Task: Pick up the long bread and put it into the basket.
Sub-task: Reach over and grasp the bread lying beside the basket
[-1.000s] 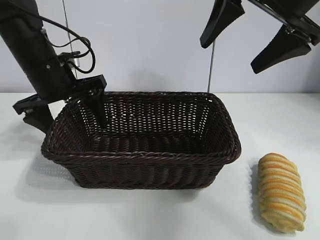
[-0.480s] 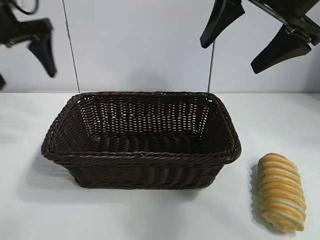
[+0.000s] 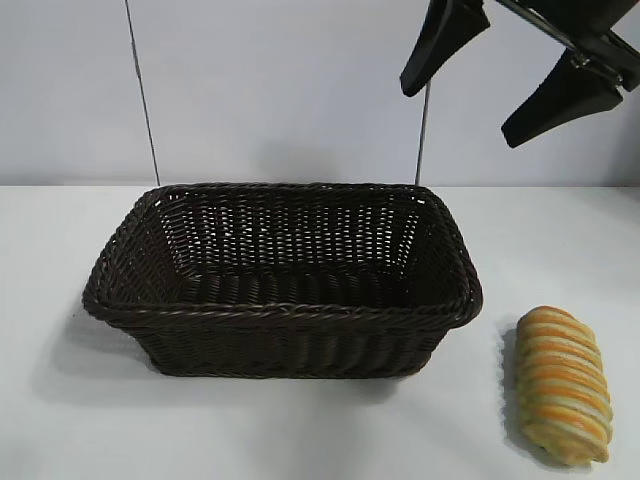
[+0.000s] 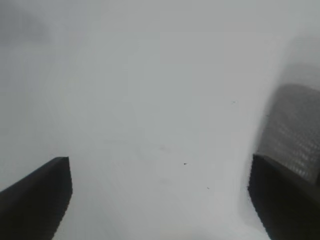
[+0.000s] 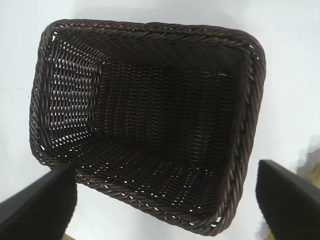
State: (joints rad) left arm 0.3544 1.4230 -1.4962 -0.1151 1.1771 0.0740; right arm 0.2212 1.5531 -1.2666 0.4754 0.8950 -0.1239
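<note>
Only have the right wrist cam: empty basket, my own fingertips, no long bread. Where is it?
Observer: The long bread lies on the table, off the right end of the basket in the exterior view, and clear of it.
Operator: How high is the right gripper?
Observer: The right gripper hangs open, well above the basket's right end.
Operator: Is the left arm in the way?
Observer: No. It's out of the exterior view, and its wrist view shows the left gripper open over bare table, with the basket's side at one edge.
</note>
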